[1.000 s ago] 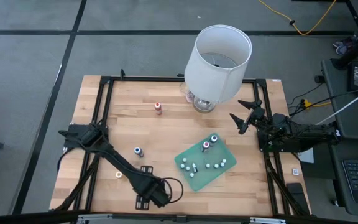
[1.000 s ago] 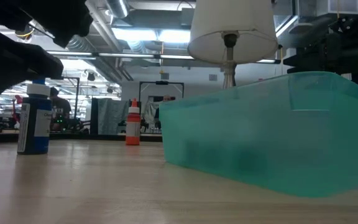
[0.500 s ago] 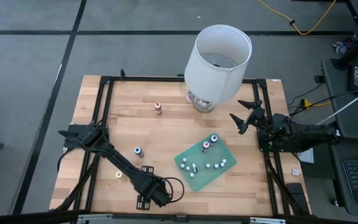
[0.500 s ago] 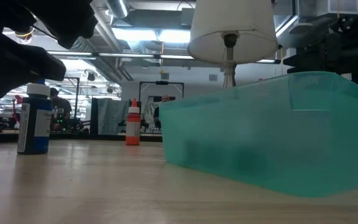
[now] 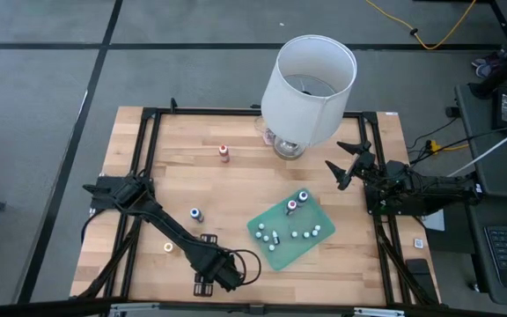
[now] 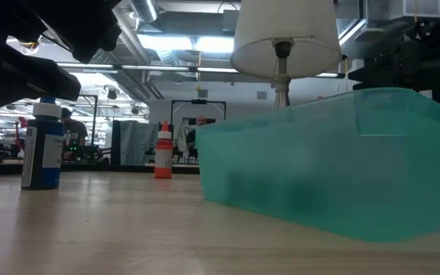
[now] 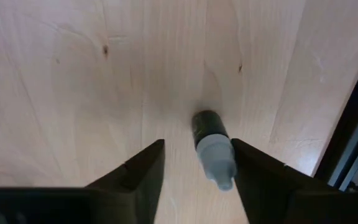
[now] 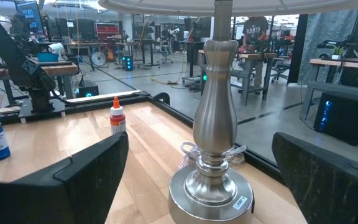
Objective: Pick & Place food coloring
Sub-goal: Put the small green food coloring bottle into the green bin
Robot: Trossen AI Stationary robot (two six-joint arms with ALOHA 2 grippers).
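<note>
Two dark fingers (image 7: 263, 180) of the left gripper (image 7: 194, 186) have narrowed since a second ago around a dark, pale-capped food coloring bottle (image 7: 213, 146) standing between them on the table (image 7: 61, 81) — not yet pinched, though a grasp looks imminent — while the right gripper (image 5: 349, 165) waits spread wide.

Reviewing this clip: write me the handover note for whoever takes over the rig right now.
Left hand: low at the table's near edge, fingers either side of a small dark bottle standing on the wood; not visibly gripping it.
Right hand: open, empty, waiting at the right edge, facing the lamp.
Bottles: several already on the green mat. Still loose on the wood: blue-topped bottle, red-topped bottle, and a pale-topped one near the left arm.
Done: most of the set is on the mat.
Left: grasp the standing bottle, move it to the mat, then likely the remaining loose ones.
</note>
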